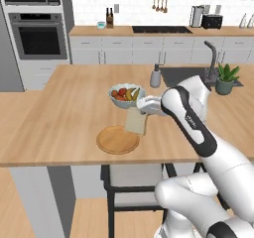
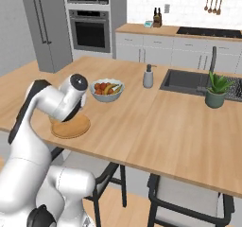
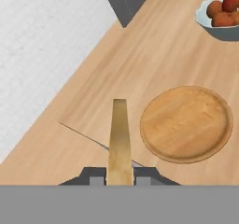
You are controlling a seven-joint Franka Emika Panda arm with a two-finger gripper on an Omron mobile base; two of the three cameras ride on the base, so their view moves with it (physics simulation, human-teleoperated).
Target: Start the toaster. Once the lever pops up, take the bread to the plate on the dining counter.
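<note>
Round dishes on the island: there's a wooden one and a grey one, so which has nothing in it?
The wooden plate, flat and bare, below the held bread. The grey fruit bowl behind it is filled with fruit.

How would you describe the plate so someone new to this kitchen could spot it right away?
Find the long dining counter with the light wood top. Near its front edge, just in front of the grey fruit bowl, lies the plate. It is a flat, round, wooden-brown disc with a low rim and nothing on it, unlike the deeper bowl heaped with fruit.
</note>
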